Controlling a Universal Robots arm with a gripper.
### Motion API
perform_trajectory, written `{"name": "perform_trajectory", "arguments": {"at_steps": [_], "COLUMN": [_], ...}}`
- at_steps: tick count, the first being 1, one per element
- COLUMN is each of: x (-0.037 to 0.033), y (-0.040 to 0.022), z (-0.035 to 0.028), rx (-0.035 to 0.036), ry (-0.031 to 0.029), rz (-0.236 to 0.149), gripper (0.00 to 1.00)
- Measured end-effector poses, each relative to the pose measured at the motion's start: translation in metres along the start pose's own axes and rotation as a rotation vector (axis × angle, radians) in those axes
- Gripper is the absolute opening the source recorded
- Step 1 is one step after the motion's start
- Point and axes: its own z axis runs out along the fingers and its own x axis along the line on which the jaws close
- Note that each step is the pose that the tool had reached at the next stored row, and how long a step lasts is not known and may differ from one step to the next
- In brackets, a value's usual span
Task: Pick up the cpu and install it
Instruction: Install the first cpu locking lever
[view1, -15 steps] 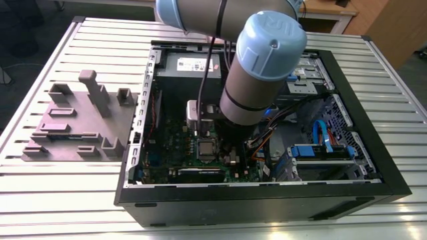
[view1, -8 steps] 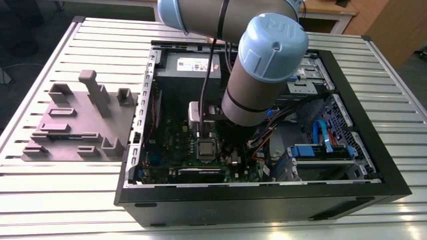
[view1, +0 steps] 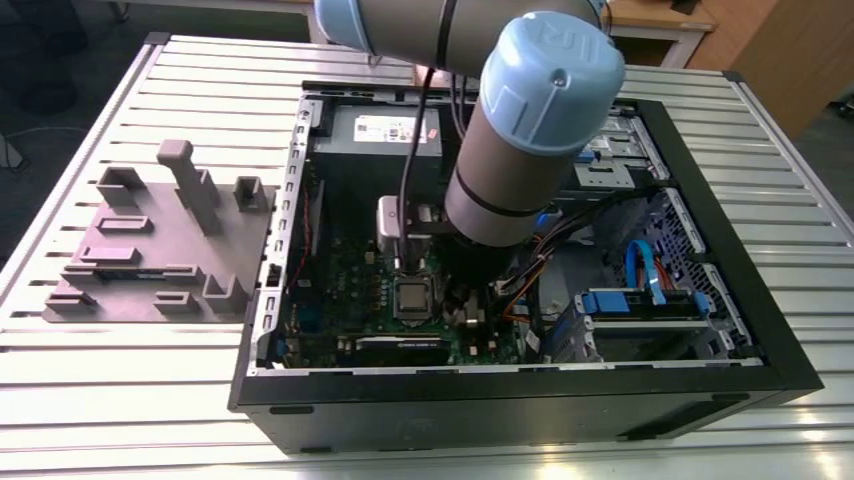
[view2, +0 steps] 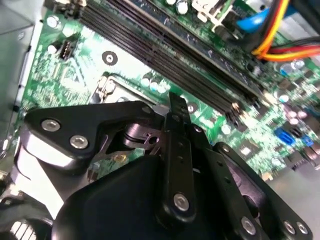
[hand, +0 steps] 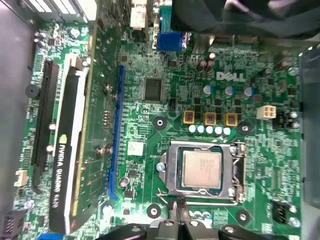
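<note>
Gripper (view2: 176, 102) housing, black with silver screws, sits closest to the lens in the second wrist view. In the first wrist view the gripper (hand: 180, 209) tips are drawn together or very nearly so, and I see nothing between them. They hang just beside the socket frame (hand: 170, 172), clear of the chip.

Cpu (hand: 201, 169): lying flat and square in the socket, silvery top up, metal frame on all 4 sides. A thin wire lever (hand: 200, 202) runs along the frame edge nearest the tips. In the exterior view the cpu (view1: 411, 298) shows as a small pale square on the board, just below the arm's (view1: 521, 150) lower end.

Around the socket:
- green motherboard (hand: 150, 60), 3 gold-topped parts in a row near the frame
- blue slot (hand: 116, 135) beside the socket, then a graphics card (hand: 67, 165) further out
- long black memory slots (view2: 165, 45), with orange and yellow cables (view2: 285, 45) beyond them

Further out, exterior view: open case (view1: 534, 400) lying on its side on a slatted table (view1: 134, 400). Grey box (view1: 380, 130) with a white label sits at the far end of the case. A blue cable (view1: 647, 270) is toward the exterior view's right. A grey fixture (view1: 160, 240) stands on the table at the exterior view's left, apart from the case.
</note>
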Motion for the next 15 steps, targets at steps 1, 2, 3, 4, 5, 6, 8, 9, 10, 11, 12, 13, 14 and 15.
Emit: {"name": "perform_trajectory", "arguments": {"at_steps": [1, 2, 3, 4, 5, 6, 8, 9, 10, 11, 12, 13, 14, 15], "x": [-0.0001, -0.0002, -0.0003, -0.0004, -0.0005, -0.0006, -0.0006, -0.0006, -0.0006, -0.0006, -0.0006, -0.0006, -0.0006, -0.0006], "y": [0.0003, 0.0007, 0.001, 0.0014, 0.0017, 0.0019, 0.0019, 0.0019, 0.0019, 0.0019, 0.0019, 0.0019, 0.0019, 0.0019], "z": [-0.0036, -0.0075, -0.0113, -0.0152, -0.0194, -0.0211, -0.021, -0.0211, -0.0211, -0.0212, -0.0213, -0.0215, -0.0215, -0.0216], "rx": [0.0, -0.0001, -0.0001, -0.0001, -0.0001, -0.0002, 0.0, -0.0001, -0.0001, -0.0001, -0.0001, -0.0001, -0.0001, -0.0001], "ry": [-0.0001, 0.0001, 0.0002, 0.0001, 0.0001, 0.0002, -0.0002, -0.0001, -0.0001, 0.0, 0.0, 0.0001, 0.0001, 0.0001], "rz": [0.0, 0.0, 0.0, 0.0, 0.0, 0.0, 0.0, 0.0, 0.0, 0.0, 0.0, 0.0, 0.0, 0.0], "gripper": [0.1, 0.1, 0.1, 0.1, 0.1, 0.1, 0.1, 0.1, 0.1, 0.1, 0.1, 0.1, 0.1, 0.1]}}
